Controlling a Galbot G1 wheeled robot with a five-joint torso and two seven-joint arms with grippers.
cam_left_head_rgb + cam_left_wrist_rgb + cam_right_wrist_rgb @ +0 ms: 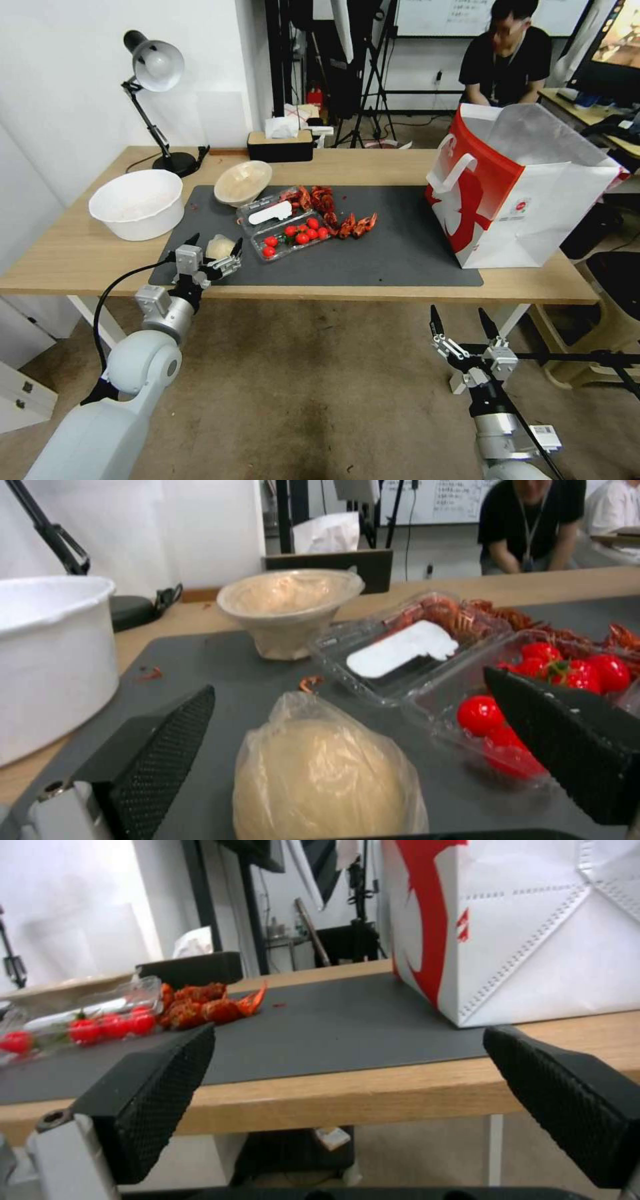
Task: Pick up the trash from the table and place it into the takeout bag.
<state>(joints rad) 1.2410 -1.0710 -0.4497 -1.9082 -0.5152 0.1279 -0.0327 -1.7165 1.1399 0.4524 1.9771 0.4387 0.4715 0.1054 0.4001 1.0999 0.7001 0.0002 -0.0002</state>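
Head view: the left tool (216, 253) is seen at the near left corner of the dark grey mat (400, 253) on the tabletop (80, 257), its two black fingers spread on either side of the plastic-wrapped lump (219, 246). In the left wrist view the lump (327, 775) is shown between the spread fingers (167, 760), with a gap visible on each side, so it is not being pinched. The lump is resting on the mat just beside the clear tray of tomatoes (293, 237), whose open lid carries a white label. A shallow beige bowl (243, 182) is set tilted at the far left edge of the mat, and a heap of red crayfish shells (333, 210) is spread behind and to the right of the tray. A large white bowl (137, 203) is placed on the bare wood to the left of the mat.

The takeout bag (527, 200) is stood upright with its mouth open at the right end of the mat, well apart from the lump. The right tool (463, 323) is held below the tabletop's front edge, near the bag's side, with its fingers (153, 1095) spread and nothing between them.
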